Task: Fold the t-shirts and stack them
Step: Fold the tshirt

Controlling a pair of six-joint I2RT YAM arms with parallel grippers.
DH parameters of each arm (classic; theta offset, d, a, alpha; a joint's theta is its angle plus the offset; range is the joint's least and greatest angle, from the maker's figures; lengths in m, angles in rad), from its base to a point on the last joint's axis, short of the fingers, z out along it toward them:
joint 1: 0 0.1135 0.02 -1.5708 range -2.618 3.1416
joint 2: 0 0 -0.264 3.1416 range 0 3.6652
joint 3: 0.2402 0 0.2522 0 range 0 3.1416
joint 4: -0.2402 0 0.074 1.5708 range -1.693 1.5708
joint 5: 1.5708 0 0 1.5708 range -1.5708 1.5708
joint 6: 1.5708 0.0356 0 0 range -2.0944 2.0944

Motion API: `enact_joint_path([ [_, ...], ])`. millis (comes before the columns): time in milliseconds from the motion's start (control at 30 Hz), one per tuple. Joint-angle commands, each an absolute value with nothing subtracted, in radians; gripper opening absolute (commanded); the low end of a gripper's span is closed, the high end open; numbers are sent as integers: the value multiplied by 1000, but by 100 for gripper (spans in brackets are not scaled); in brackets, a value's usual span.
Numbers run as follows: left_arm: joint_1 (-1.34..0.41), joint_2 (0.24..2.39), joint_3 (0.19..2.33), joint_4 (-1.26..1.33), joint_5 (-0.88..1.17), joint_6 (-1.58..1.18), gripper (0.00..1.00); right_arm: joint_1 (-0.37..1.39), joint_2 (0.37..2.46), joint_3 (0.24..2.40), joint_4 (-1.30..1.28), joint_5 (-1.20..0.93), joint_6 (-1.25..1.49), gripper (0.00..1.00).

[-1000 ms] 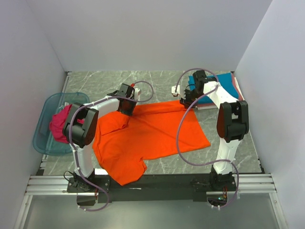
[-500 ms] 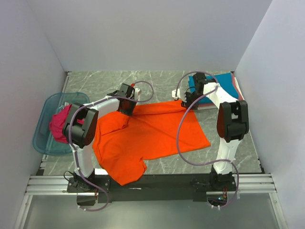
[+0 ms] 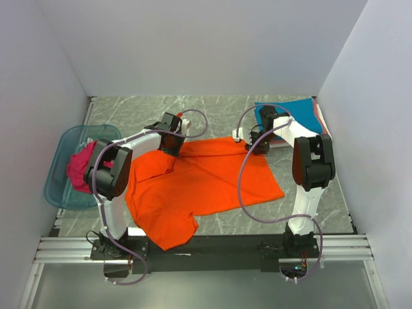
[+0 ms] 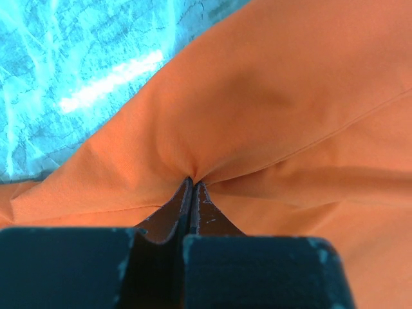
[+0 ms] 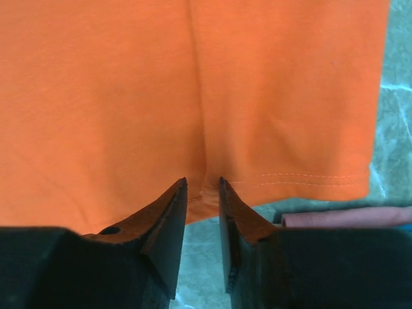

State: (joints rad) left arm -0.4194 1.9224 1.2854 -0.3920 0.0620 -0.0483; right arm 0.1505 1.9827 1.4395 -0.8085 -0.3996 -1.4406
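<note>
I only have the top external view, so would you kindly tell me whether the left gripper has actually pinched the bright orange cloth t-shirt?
Observer: Yes. The left wrist view shows the left gripper shut on a fold of the bright orange cloth t-shirt, with creases fanning out from its tips.
Operator: Thank you. And is the right gripper gripping yet?
Observer: Not yet. The right wrist view shows the right gripper with its jaws apart, straddling the t-shirt's stitched hem edge.

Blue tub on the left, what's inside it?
A bunched magenta t-shirt lies in the tub. The left arm covers part of it, so anything underneath can't be seen.
</note>
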Motion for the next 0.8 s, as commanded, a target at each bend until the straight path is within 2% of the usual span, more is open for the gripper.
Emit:
enact_joint_path([
  [0,-425,1861,1310,-406,97,-52,1,158,1977,1421,-733,-376,-1407,31],
  [133,-425,1856,1310,-414,94,-49,1,156,1961,1408,-704,-362,-1394,16],
  [267,-425,1847,1308,-429,95,-37,1,155,1925,1375,-677,-350,-1405,6],
  [567,-425,1829,1295,-463,109,-25,4,150,1870,1313,-604,-316,-1384,2],
  [667,-425,1827,1289,-472,124,-26,14,147,1868,1310,-589,-301,-1368,2],
  [700,-425,1827,1287,-477,123,-28,23,147,1871,1310,-589,-296,-1364,2],
  [767,-423,1807,1273,-474,111,-41,33,146,1868,1312,-586,-294,-1341,13],
])
